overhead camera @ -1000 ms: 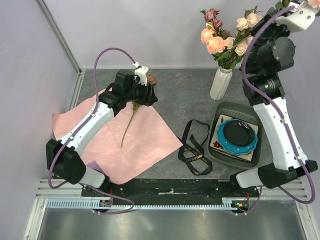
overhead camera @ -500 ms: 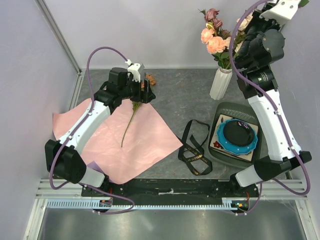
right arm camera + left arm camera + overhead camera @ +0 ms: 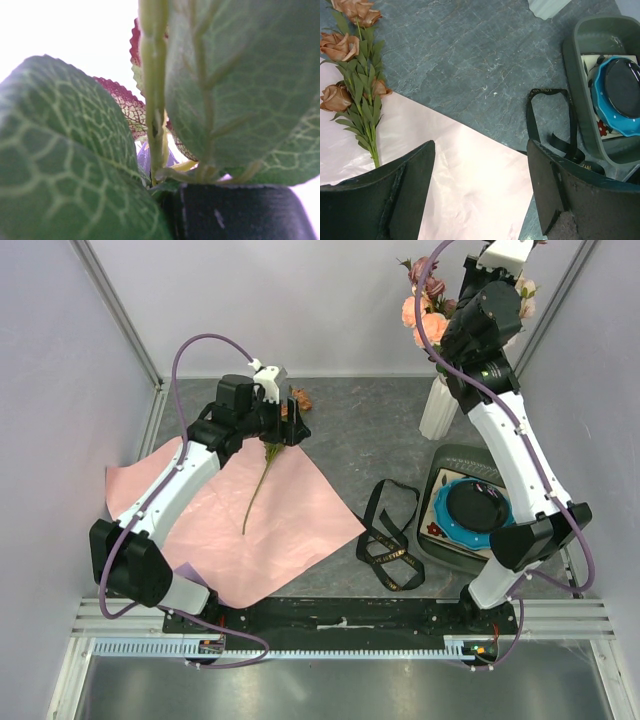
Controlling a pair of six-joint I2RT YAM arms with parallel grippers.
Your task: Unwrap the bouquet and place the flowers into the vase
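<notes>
Roses (image 3: 355,75) beside spread left hand (image 3: 481,150), stem (image 3: 152,90) in right hand (image 3: 230,210)

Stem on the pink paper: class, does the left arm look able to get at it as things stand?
Probably yes. The open left claw hangs close by the stem, near its flowers, and nothing covers it on the paper.
</notes>
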